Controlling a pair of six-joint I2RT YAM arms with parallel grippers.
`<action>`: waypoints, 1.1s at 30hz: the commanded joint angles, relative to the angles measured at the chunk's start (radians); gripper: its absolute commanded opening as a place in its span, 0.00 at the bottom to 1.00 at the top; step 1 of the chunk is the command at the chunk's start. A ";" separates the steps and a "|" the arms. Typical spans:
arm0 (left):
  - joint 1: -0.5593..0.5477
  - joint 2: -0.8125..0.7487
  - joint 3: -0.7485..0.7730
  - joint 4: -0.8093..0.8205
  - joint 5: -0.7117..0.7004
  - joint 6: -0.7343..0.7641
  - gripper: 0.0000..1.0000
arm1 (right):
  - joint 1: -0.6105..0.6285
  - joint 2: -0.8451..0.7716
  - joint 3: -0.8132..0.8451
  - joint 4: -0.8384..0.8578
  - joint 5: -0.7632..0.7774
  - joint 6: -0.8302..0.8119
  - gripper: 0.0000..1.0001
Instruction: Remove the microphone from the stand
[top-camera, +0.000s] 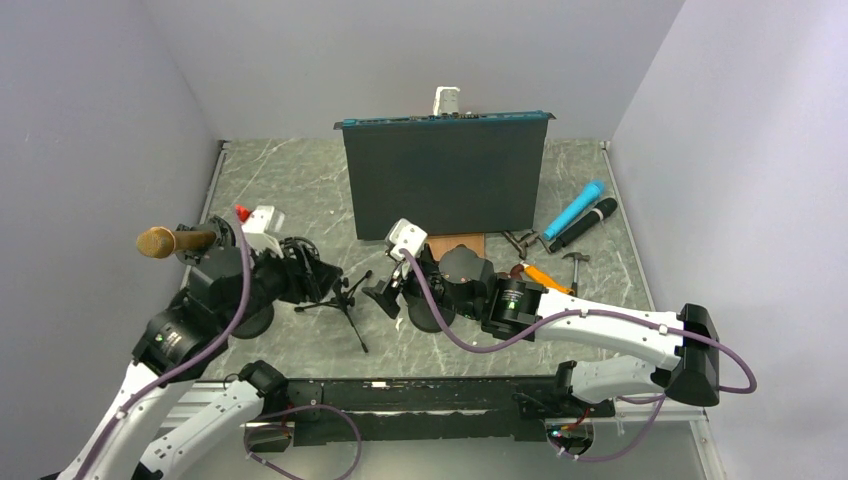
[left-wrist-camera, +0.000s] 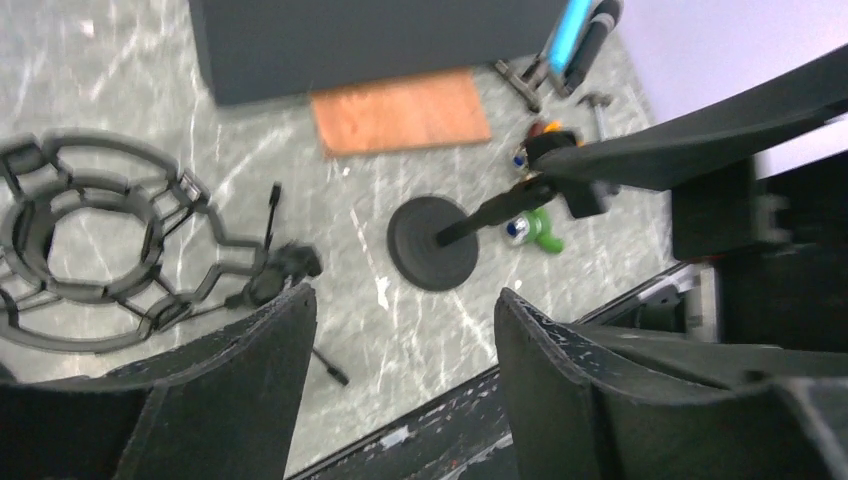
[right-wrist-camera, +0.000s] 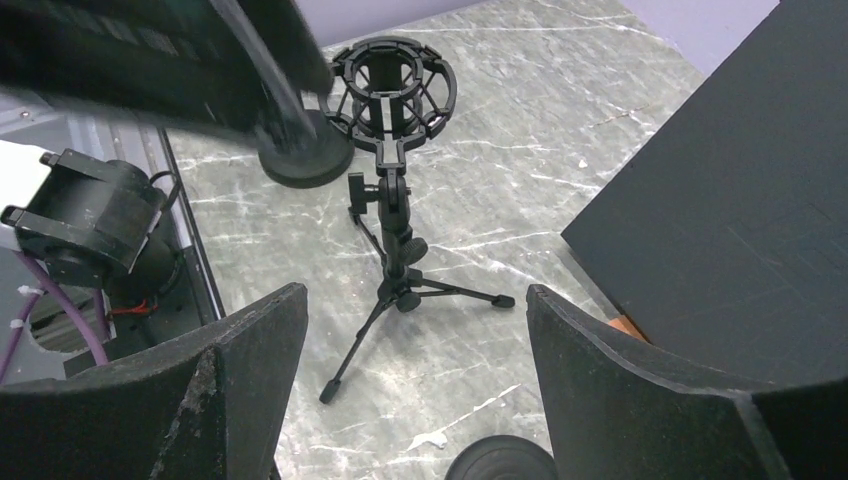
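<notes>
A gold-headed microphone (top-camera: 160, 241) lies level, high at the far left, its handle in the clip of a black stand. The stand's round base (right-wrist-camera: 305, 160) shows in the right wrist view, with its pole rising out of frame. My left gripper (left-wrist-camera: 405, 340) is open and empty, held high over the table. In the top view its wrist (top-camera: 250, 262) is just right of the microphone's handle. My right gripper (right-wrist-camera: 415, 340) is open and empty, high over the table near the middle (top-camera: 388, 294). The clip itself is mostly hidden by my left arm.
A small tripod with an empty shock mount (right-wrist-camera: 395, 95) stands between the arms. A second round-based stand (left-wrist-camera: 432, 242) is under my right arm. A black panel (top-camera: 445, 175), a copper board (left-wrist-camera: 400, 110), a blue microphone (top-camera: 575, 210), a black microphone (top-camera: 590, 222) and hand tools (top-camera: 545, 275) lie behind and to the right.
</notes>
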 joint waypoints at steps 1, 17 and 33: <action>0.002 0.047 0.196 0.022 0.038 0.059 0.72 | 0.001 -0.021 0.015 0.019 -0.006 0.012 0.82; 0.002 0.073 0.260 -0.020 -0.043 0.113 0.84 | 0.000 0.071 0.085 -0.007 -0.043 0.099 0.87; 0.002 -0.074 0.323 -0.192 -0.147 0.094 0.92 | 0.108 0.527 0.336 -0.230 0.317 0.373 0.92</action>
